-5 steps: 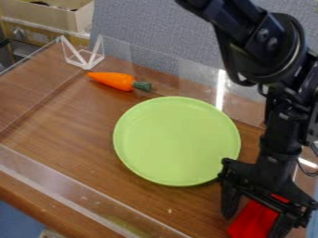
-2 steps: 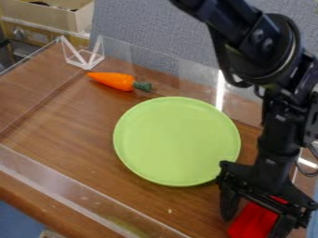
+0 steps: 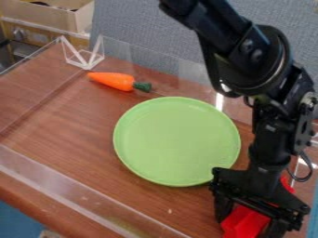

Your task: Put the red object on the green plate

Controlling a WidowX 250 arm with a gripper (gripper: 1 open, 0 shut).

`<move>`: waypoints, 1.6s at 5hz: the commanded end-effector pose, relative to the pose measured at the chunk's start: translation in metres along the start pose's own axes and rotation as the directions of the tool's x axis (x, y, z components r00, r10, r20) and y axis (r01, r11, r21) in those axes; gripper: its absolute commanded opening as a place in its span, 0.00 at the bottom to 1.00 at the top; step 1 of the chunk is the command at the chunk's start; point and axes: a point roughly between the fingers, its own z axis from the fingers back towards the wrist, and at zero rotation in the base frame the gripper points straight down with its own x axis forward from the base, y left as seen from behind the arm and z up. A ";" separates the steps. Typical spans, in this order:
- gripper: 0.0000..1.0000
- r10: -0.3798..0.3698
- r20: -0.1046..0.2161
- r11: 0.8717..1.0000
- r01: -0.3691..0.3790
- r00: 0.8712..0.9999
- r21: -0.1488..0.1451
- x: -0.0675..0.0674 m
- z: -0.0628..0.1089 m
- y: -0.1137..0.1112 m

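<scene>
Shifted lower and slightly left in the picture since a second ago, arm and claw (image 3: 258,212) alike, with more of the black upper arm leaning in from the top. Pointing straight down at the bottom right corner of the wooden counter (image 3: 56,102), jaws spread wide, one black finger (image 3: 226,203) on either side of the red object (image 3: 250,224). Straddling rather than squeezing, as far as can be seen; whether the finger pads touch the red sides cannot be told. Red object low between the fingers, on the counter or just above it, only its upper part visible and its lower end cut off by the picture's bottom edge. Just beside the near right rim of the green plate (image 3: 174,139), not on it. Plate flat in the middle of the counter, bare, unmoved. Orange carrot (image 3: 114,82) with its green stem end to the right, close to the plate at the far left, also unmoved. Clear plastic walls around the counter's edges, a V-shaped bracket at their far left corner.
</scene>
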 end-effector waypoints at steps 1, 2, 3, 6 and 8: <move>1.00 -0.209 -0.019 0.978 0.209 0.978 -0.020 -0.024 -0.008 -0.037; 0.00 -0.213 -0.012 0.977 0.213 0.977 -0.023 -0.029 0.006 -0.042; 0.00 -0.192 0.034 0.981 0.193 0.981 -0.029 -0.023 0.036 -0.042; 0.00 -0.109 0.179 0.990 0.123 0.978 -0.067 -0.032 0.110 0.023; 0.00 0.073 0.235 0.993 -0.050 0.969 -0.103 -0.037 0.136 0.083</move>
